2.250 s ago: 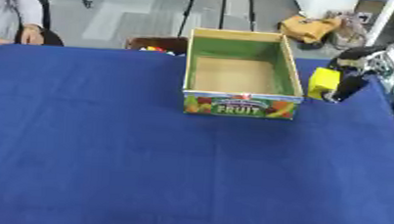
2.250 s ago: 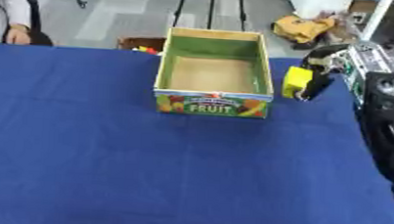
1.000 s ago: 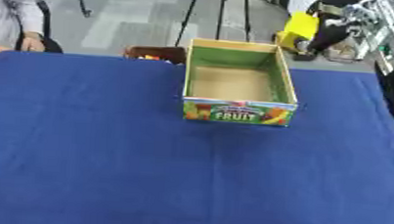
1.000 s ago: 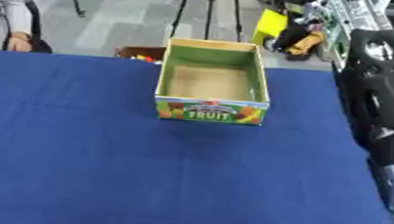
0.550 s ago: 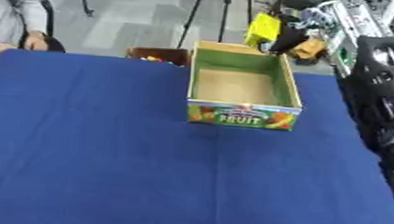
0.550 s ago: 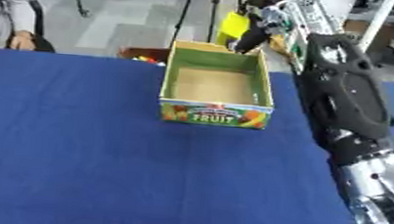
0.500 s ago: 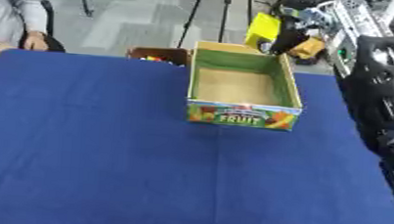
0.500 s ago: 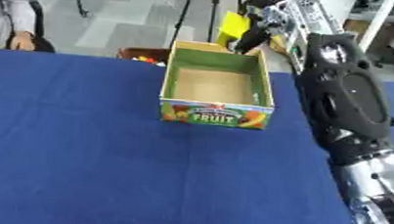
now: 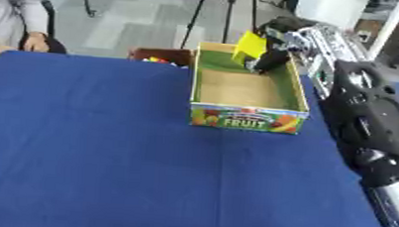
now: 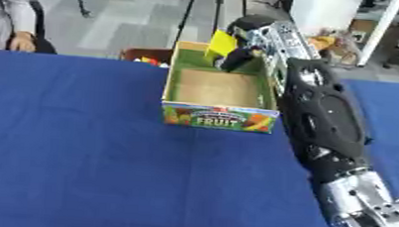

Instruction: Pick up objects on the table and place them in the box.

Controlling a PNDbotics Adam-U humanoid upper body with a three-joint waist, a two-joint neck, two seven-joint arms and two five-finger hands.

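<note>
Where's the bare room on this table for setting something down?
The blue table is bare left of and in front of the fruit box. The box floor is bare too. It is crowded at the box's far end, where the right hand holds the yellow object.

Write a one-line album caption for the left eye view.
Robot's right hand holds a yellow object over the far end of the fruit box.
</note>
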